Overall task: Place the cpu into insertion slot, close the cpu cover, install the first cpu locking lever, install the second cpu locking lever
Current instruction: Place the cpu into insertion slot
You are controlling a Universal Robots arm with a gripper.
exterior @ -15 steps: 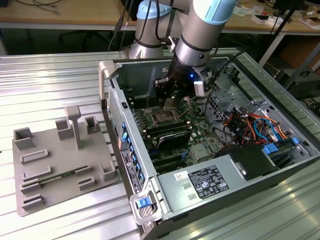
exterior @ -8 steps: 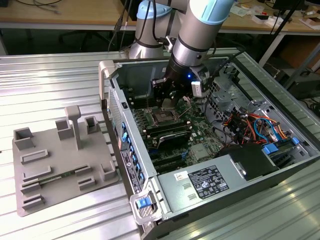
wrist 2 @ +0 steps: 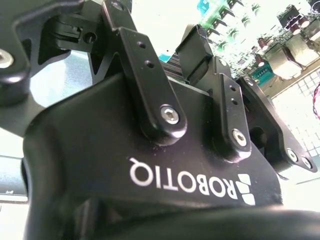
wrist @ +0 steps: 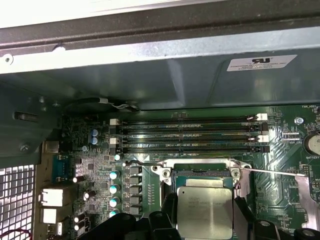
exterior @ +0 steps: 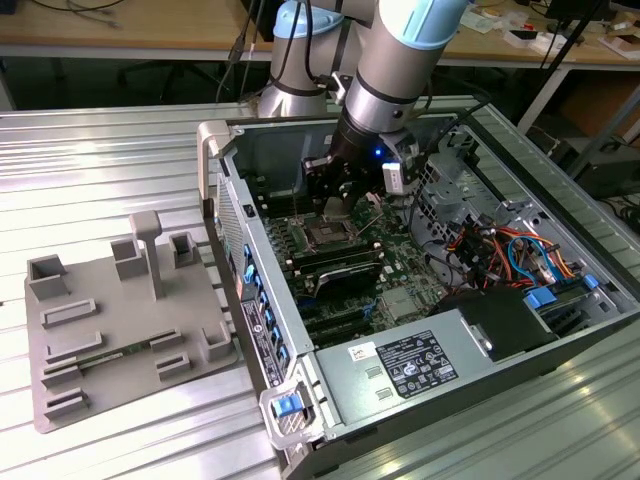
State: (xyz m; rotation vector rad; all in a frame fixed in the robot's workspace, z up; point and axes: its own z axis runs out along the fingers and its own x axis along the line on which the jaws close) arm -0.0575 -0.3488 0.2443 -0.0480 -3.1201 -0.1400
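Gripper [exterior: 336, 203]: we see its fingers [wrist: 241, 212] clenched on two sides of the cpu [wrist: 205, 212].
Cpu: we find it over the insertion slot [wrist: 200, 171], inside the computer case [wrist: 200, 80], near the memory slots [wrist: 190, 135].

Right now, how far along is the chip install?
Nothing looks finished yet. The gripper holds the chip over the socket, apparently not seated. The cover seems swung open beside it and a lever wire lies unlatched. Seating, closing the cover and both levers remain.
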